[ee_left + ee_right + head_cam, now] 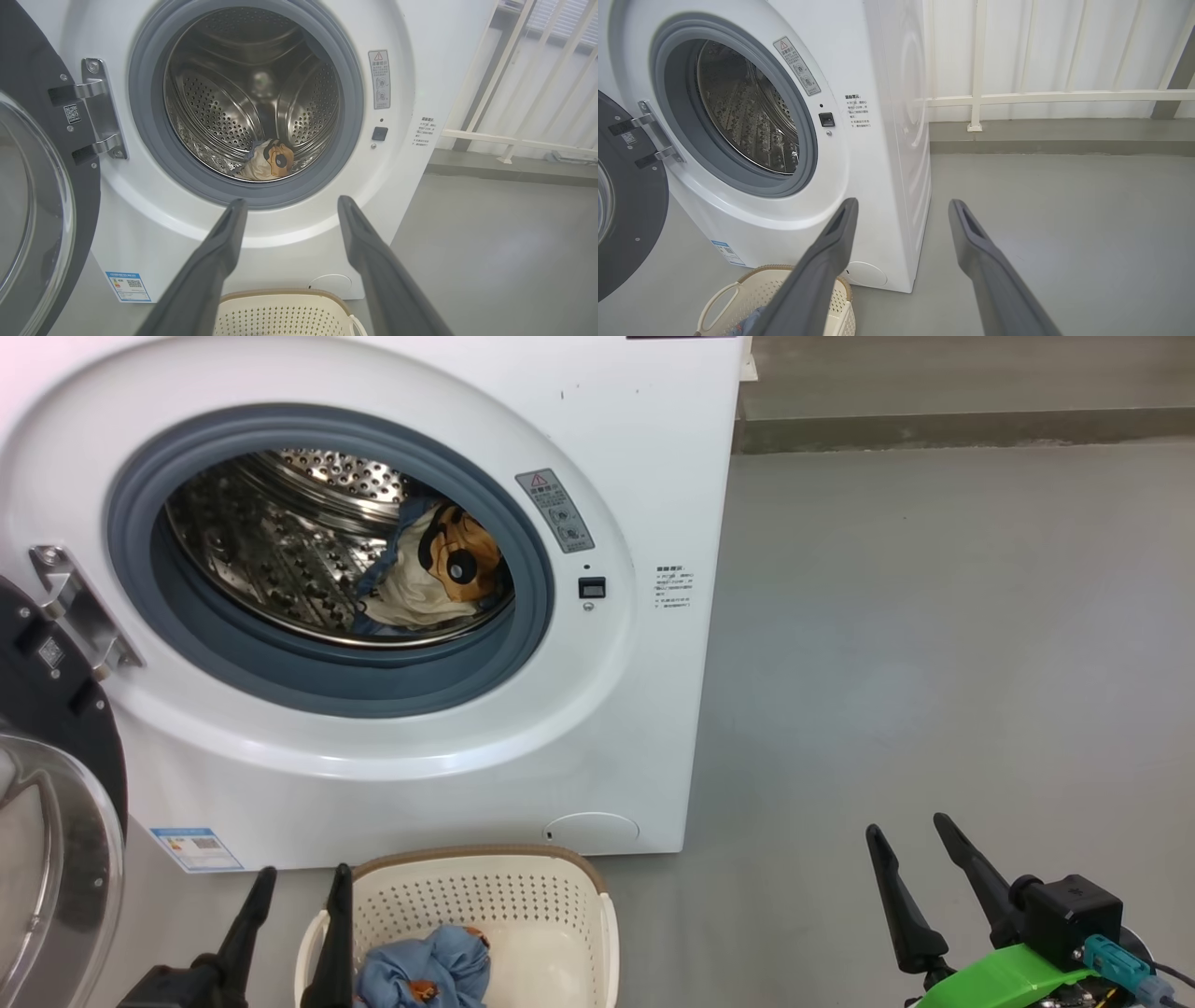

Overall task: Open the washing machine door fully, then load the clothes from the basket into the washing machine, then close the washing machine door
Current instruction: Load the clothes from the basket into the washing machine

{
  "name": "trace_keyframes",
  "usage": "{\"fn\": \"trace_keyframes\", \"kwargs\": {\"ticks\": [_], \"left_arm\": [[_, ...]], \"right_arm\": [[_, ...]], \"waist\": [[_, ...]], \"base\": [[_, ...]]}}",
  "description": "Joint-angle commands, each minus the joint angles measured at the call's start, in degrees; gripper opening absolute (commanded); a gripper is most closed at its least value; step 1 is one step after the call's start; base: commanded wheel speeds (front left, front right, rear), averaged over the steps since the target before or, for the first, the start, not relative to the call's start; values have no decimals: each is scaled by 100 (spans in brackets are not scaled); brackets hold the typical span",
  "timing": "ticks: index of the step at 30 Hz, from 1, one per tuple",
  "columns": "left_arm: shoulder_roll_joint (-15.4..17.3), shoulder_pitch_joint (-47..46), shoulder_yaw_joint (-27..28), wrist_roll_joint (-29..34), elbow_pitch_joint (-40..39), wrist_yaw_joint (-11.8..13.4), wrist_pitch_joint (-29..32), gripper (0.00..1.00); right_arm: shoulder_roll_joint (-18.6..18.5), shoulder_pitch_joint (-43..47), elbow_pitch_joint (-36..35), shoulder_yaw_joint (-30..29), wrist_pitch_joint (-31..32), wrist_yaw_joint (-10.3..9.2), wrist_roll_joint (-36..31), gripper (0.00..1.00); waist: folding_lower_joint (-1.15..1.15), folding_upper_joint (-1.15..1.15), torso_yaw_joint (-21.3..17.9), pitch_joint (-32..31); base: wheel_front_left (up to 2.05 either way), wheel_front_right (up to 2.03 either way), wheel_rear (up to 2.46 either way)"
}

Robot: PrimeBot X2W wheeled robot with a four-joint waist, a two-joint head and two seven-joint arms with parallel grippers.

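The white washing machine (597, 457) stands with its round black-rimmed door (56, 803) swung wide to the left. In the steel drum lies a garment with an orange, black and white patch (448, 565). On the floor before the machine sits the cream basket (551, 882), holding blue clothes (429, 966) with orange prints. My left gripper (301, 882) is open, low beside the basket's left rim, nothing between its fingers. Over bare floor at the lower right, my right gripper (910, 831) is open and holds nothing. The left wrist view looks into the drum (252, 93) past the open left gripper (289, 205).
Grey floor (934, 663) stretches to the right of the machine. A low kerb (934, 429) and a white railing (1017, 98) run along the back. The open door's glass bowl (37, 859) juts out at the far left, close to my left arm.
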Motion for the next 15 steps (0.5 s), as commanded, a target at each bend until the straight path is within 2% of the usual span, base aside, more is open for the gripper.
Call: {"fn": "trace_keyframes", "kwargs": {"ticks": [1, 15], "left_arm": [[45, -112, 259, 86, -161, -18, -36, 100], [-168, -96, 251, 513, -6, -190, -36, 100]], "right_arm": [[-25, -107, -179, 144, -14, 9, 63, 100], [-25, -72, -212, 208, 18, 9, 48, 100]], "waist": [[0, 0, -7, 2], [0, 0, -72, 5]], "base": [[0, 0, 0], [0, 0, 0]]}}
